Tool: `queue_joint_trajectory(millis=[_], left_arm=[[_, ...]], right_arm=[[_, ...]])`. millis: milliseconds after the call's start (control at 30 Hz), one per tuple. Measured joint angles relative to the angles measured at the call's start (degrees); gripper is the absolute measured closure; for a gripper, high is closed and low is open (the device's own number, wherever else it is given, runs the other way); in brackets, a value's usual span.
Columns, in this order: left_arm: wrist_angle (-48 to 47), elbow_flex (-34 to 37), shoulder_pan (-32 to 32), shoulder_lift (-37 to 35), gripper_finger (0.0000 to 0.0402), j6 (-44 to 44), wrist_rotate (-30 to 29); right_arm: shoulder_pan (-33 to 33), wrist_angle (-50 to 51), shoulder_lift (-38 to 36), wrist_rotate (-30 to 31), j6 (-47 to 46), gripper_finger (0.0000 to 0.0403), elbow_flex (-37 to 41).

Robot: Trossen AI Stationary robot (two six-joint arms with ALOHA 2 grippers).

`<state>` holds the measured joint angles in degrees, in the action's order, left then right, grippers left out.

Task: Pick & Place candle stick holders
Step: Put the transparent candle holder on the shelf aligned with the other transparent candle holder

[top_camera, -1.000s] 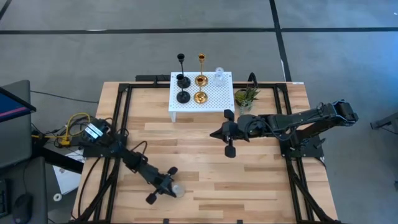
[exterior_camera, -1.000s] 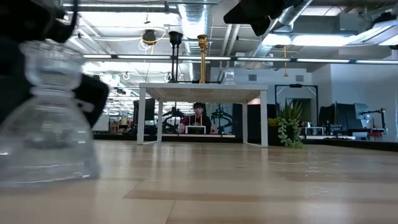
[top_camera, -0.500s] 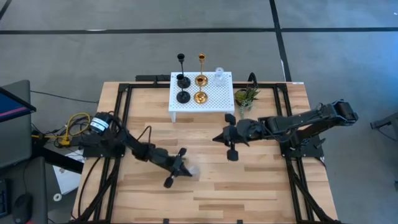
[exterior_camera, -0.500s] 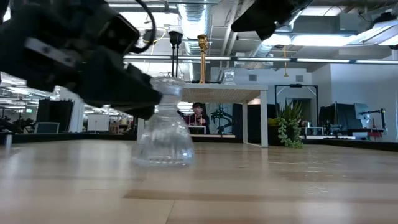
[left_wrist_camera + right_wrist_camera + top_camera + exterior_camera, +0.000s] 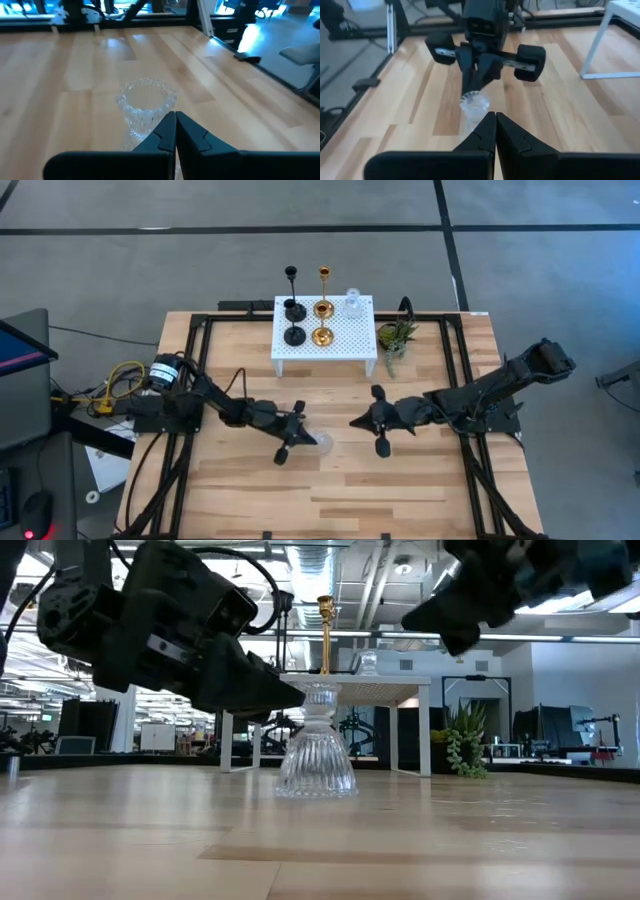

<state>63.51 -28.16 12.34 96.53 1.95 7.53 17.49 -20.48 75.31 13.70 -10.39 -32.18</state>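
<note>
Dark fingers of the left gripper [image 5: 300, 438] are pressed together with nothing between them, their tips set against the near side of a clear glass holder [image 5: 316, 743], which stands upright on the wooden table [image 5: 420, 490] near its middle. In the left wrist view the closed tips [image 5: 175, 131] are seen low in front of the glass [image 5: 145, 107], touching or all but touching it; no grip is held. The step in hand is judged to be a repositioning of the glass by nudging, not a lift. For the next move, the fingers would have to be drawn apart and set around the stem before anything could be carried.

The right gripper [image 5: 382, 420] is likewise closed on nothing, raised above the table just beside the glass on its far side, pointed at it. Well apart, on the white perforated stand [image 5: 355, 340] at the table's back edge, two black holders [image 5: 293, 308], two gold holders [image 5: 322, 310] and a second glass one [image 5: 352, 304] are kept. A potted plant [image 5: 396, 337] is placed beside the stand.
</note>
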Motion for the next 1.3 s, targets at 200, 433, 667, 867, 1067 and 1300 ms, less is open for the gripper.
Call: queue_joint_trajectory(millis=[200,433,667,867,1067,1300], left_arm=[[0.0,0.0,-2.9,0.0,0.0398,0.5,2.1],[-0.5,0.1,-2.8,-1.3,0.0398,0.4,3.3],[-4.3,2.4,-2.8,-5.8,0.0398,0.8,2.6],[-6.9,7.3,-2.8,-15.4,0.0398,0.8,-0.8],[-8.2,12.9,-2.8,-25.1,0.0398,0.8,-3.1],[-8.4,16.3,-2.6,-30.3,0.0398,0.6,-5.0]], right_arm=[[1.3,-13.1,0.0,2.0,-5.1,0.0403,9.3],[1.3,-17.3,5.8,2.0,-10.5,0.0403,11.6],[1.3,-31.0,20.3,1.8,-8.3,0.0377,10.5],[0.1,-28.6,25.2,0.3,-7.7,0.0286,5.2],[-1.4,-25.2,28.1,1.7,-7.6,0.0176,0.0],[-3.5,-25.5,36.7,1.3,-7.6,0.0103,-7.7]])
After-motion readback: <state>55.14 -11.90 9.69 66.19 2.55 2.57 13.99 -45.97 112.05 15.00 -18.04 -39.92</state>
